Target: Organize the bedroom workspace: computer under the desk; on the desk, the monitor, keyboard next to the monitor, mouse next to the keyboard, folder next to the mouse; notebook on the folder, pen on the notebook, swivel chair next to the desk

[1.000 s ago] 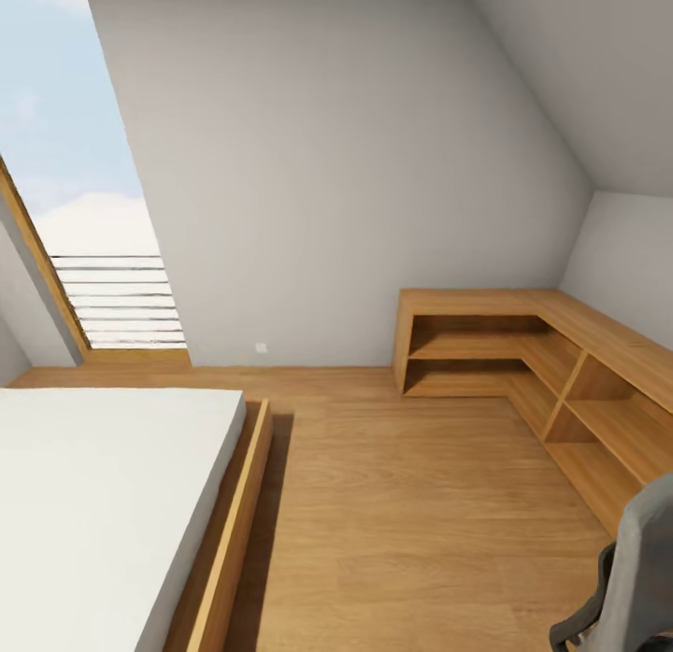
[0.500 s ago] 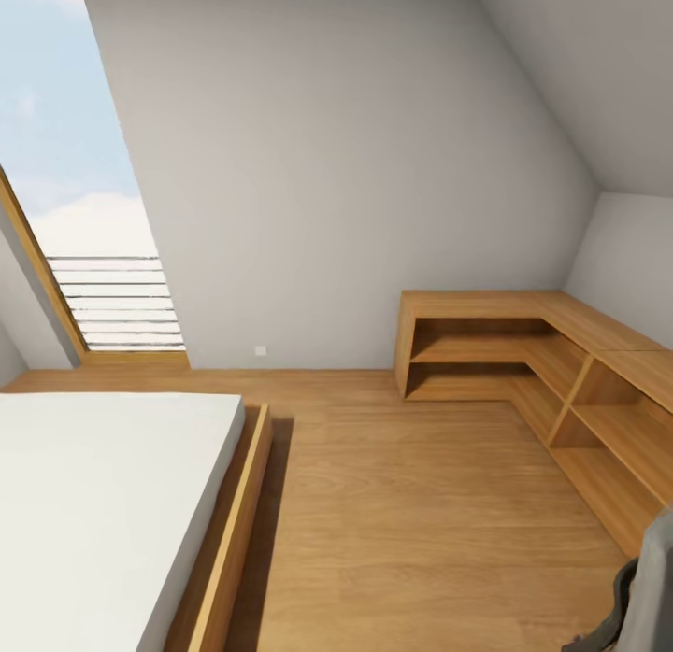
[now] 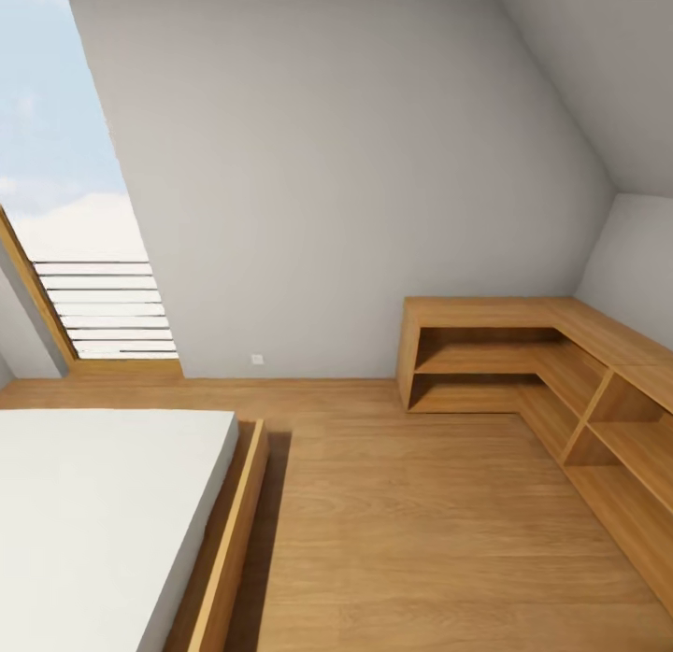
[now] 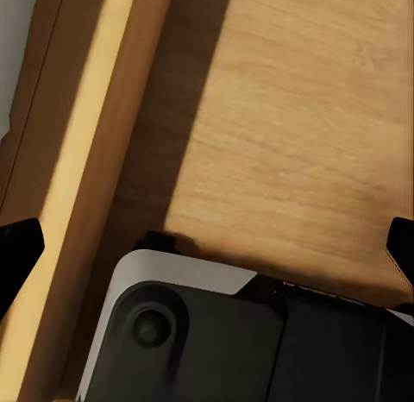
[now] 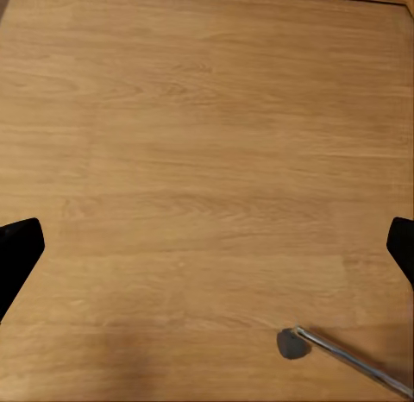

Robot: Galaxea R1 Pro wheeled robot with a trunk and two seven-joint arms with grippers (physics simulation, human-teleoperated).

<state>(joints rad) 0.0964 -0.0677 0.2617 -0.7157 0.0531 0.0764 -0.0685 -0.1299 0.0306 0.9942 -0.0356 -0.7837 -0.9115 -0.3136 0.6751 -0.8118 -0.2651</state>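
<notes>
I am in the bedroom, facing a grey sloped wall over a wood floor [image 3: 421, 540]. My left gripper [image 4: 207, 251] hangs open above the floor, beside the bed's wooden frame [image 4: 86, 160]; its dark fingertips [image 4: 17, 247] stand far apart with nothing between them. My right gripper [image 5: 207, 251] is open too, over bare floor. Below it in the right wrist view lie a chrome leg [image 5: 354, 359] and a grey castor [image 5: 291, 343], which look like part of the swivel chair's base.
A bed with a white mattress [image 3: 93, 521] and wooden frame [image 3: 229, 540] fills the lower left. A light-wood L-shaped shelving unit [image 3: 523, 362] lines the right corner. A tall window [image 3: 65, 213] is at the left. My own white and black base [image 4: 216, 333] shows in the left wrist view.
I have driven forward, spreading the whole picture outward. The grey swivel chair that stood at its lower right corner has slid out of the picture.
</notes>
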